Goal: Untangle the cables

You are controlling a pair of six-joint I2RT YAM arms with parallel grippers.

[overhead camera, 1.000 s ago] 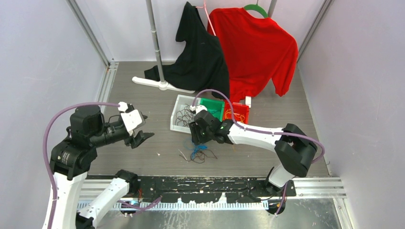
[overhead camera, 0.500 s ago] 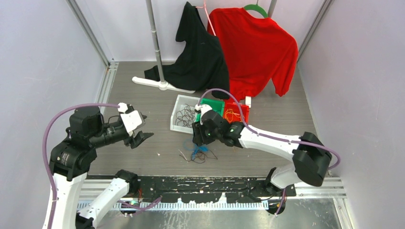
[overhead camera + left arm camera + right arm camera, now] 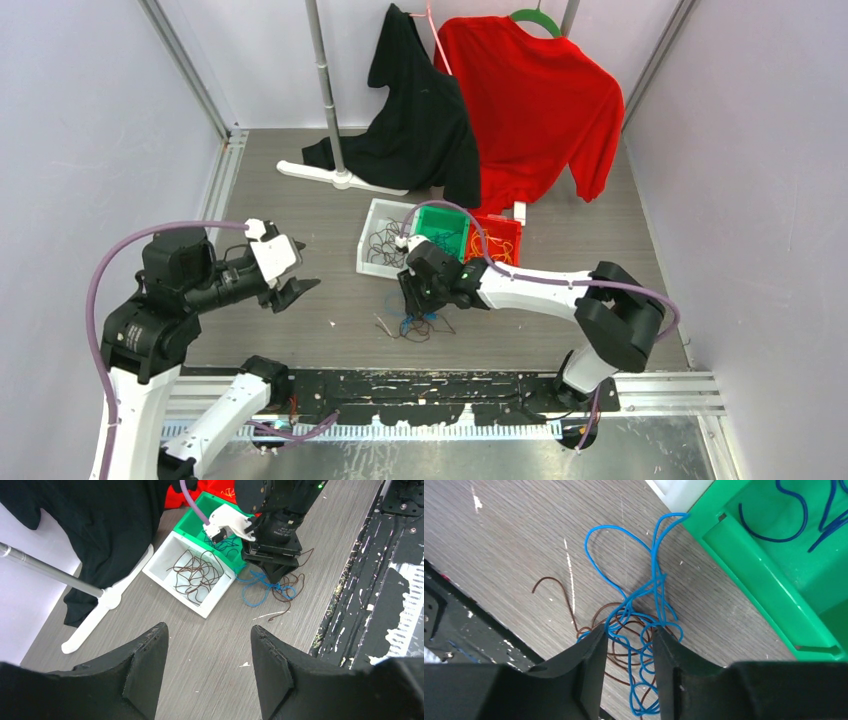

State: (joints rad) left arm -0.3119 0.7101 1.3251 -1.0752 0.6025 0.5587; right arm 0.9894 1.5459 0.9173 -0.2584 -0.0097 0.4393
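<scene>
- At the middle of the overhead view, just in front of the white bin (image 3: 375, 272) and the green bin (image 3: 445, 228), the cables (image 3: 415, 328) lie in a small knot on the counter (image 3: 335, 308). Blue loops are wound through brown ones.
- The right claw (image 3: 628, 647) stands low over that knot with its fingers a narrow gap apart. Blue loops run through the gap, and as far as its own camera shows nothing is pinched.
- The left claw (image 3: 207, 630) hangs wide open and empty at the left of the overhead view, well apart from the knot.
- I judge the step in hand to be taking hold of one strand to draw it free.
- The grip should close on a single blue strand (image 3: 654, 570), not on the crowded heart of the knot where the brown wire (image 3: 570, 607) crosses it.
- The long blue loops toward the top of the right wrist view lie clear of brown, so they look the cleaner place to pinch.
- The pull should be slow and low, away from the knot, because thin wire this light will likely drag the whole bundle along.
- If the bundle does rise together, the idle left claw could come in and pin the brown wire to the counter.
</scene>
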